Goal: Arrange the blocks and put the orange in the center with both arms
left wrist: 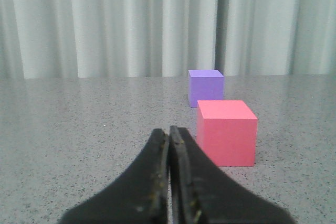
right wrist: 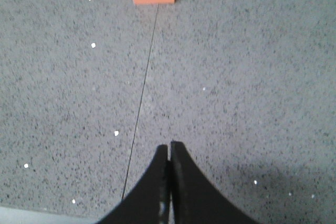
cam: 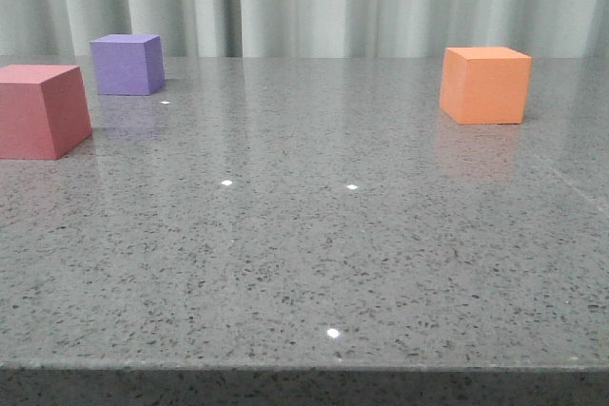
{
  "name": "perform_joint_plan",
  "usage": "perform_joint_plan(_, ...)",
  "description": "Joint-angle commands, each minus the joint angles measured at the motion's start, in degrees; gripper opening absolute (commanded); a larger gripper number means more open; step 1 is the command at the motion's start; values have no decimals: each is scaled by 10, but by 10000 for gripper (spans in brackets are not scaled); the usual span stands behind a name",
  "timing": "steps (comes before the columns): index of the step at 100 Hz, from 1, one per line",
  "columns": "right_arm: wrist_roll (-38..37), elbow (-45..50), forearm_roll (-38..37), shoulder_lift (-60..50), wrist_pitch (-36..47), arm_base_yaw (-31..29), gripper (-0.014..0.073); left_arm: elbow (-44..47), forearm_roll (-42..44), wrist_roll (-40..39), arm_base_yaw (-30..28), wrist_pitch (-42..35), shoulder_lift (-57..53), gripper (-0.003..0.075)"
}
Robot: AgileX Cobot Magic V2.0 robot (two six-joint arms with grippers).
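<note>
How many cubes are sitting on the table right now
3. The orange cube stands alone on the right, the reddish-pink cube at the left edge, the purple cube just behind it. None look hidden.

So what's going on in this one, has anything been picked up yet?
Nothing is being handled yet. Three cubes sit apart on the grey speckled table: a pink cube at the left edge, a purple cube just behind it, and an orange cube alone on the right. The left gripper is shut and empty, short of the pink cube. The right gripper is also shut and empty, well back from the orange cube. The middle of the table holds no cube.
</note>
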State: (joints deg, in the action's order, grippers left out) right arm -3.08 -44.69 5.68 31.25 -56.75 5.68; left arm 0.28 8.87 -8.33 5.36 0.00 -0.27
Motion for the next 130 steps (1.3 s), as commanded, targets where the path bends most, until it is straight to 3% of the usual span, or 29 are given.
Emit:
perform_joint_plan(1,2,-20,6,10,21,-3,78,26,0,-1,-1,-46,-17,-20)
perform_joint_plan(23,2,-20,3,10,25,-3,674,26,0,-1,-1,-46,-17,-20)
perform_joint_plan(33,2,-20,2,10,28,-3,634,26,0,-1,-1,-46,-17,-20)
perform_joint_plan(55,2,-32,2,36,42,-3,633,26,0,-1,-1,-46,-17,-20)
perform_joint_plan(93,-2,-169,8,298,68,-3,633,26,0,-1,-1,-46,-17,-20)
perform_joint_plan(130,-3,-337,8,487,104,8,633,26,0,-1,-1,-46,-17,-20)
